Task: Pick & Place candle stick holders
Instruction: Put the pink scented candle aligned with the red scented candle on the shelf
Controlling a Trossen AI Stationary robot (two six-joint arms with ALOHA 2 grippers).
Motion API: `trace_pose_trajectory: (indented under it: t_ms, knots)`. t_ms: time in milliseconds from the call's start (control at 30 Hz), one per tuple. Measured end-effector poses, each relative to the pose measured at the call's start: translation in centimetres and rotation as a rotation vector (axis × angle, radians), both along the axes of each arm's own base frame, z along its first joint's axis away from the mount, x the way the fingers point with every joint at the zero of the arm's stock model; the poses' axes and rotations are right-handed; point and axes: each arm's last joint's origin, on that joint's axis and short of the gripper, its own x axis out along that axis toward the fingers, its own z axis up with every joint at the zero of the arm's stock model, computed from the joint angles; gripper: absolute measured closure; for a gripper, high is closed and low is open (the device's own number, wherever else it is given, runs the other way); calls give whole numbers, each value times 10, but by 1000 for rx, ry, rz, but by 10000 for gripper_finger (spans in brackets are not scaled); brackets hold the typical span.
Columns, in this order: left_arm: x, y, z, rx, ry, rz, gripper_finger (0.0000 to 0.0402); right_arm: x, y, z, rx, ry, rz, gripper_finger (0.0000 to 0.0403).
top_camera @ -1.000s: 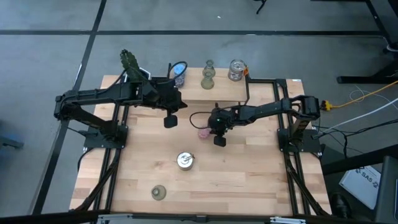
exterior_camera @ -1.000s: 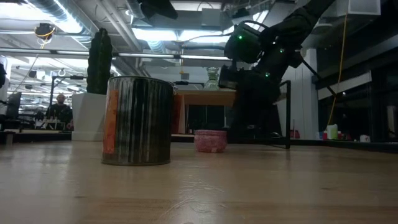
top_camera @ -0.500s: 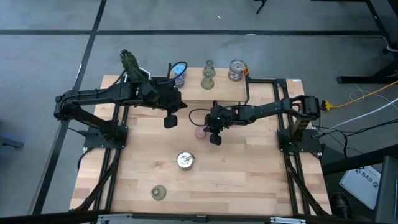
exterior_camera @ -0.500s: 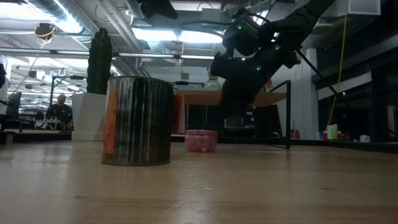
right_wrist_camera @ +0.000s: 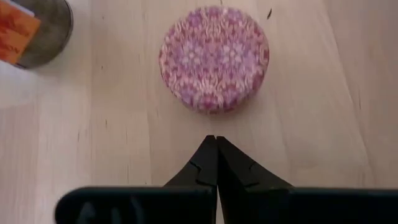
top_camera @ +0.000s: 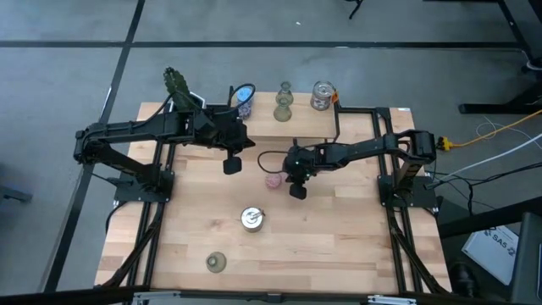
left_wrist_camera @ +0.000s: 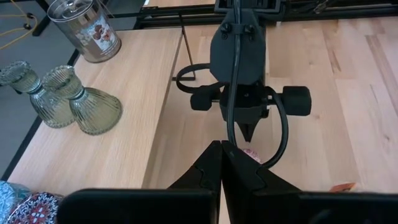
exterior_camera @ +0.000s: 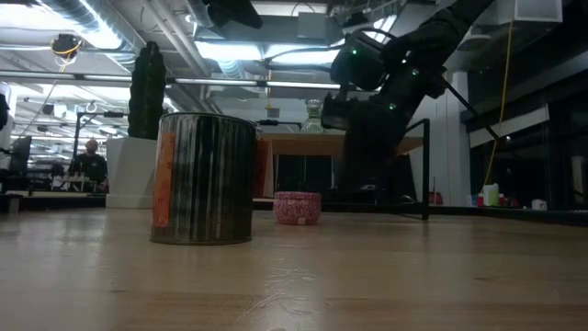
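A round pink patterned candle stick holder [right_wrist_camera: 214,59] stands on its base on the wooden table [top_camera: 339,237], near the middle [top_camera: 273,180]. My right gripper [right_wrist_camera: 216,142] is shut and points down at the table just right of the holder, a small gap between them [top_camera: 296,191]. My left gripper [top_camera: 231,164] hangs shut above the table, left of and beyond the pink holder; its fingers [left_wrist_camera: 222,149] hold nothing. A shiny silvery cup [top_camera: 251,219] stands nearer the front, and an olive-green holder [top_camera: 216,262] near the front edge.
On the raised board at the back stand a blue round holder [top_camera: 244,96], olive-green flared holders [left_wrist_camera: 93,106], and a silvery cup [top_camera: 322,95]. A cactus in a white pot [top_camera: 176,83] stands at the back left. Bare wood lies at the front right.
My right gripper, shut throughout, has swung a little toward the table's left at the pink holder and then back. The pink holder has slid slightly toward the table's left and stays upright.
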Motion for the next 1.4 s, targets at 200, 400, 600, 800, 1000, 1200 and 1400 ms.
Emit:
trace_pose_trajectory:
  t_ms: [200,400,600,800,1000,1200,1400]
  knots:
    - [0,0,0,0,1,0,400,-2,0,5,7,-3,-14,402]
    - [0,0,0,-1,1,1,400,-11,1,44,-1,-117,-16,402]
    - [1,0,1,0,-13,0,400,-37,4,103,-16,-282,-15,402]
    - [9,0,-7,-16,20,-18,387,-70,6,150,-48,-437,-28,402]
    - [27,2,-26,-38,90,-32,325,-93,7,174,-85,-528,-64,402]
    - [41,4,-43,-52,151,-35,239,-108,8,188,-90,-587,-68,402]
    - [52,4,-59,-94,204,-35,165,-124,10,197,-91,-606,-68,402]
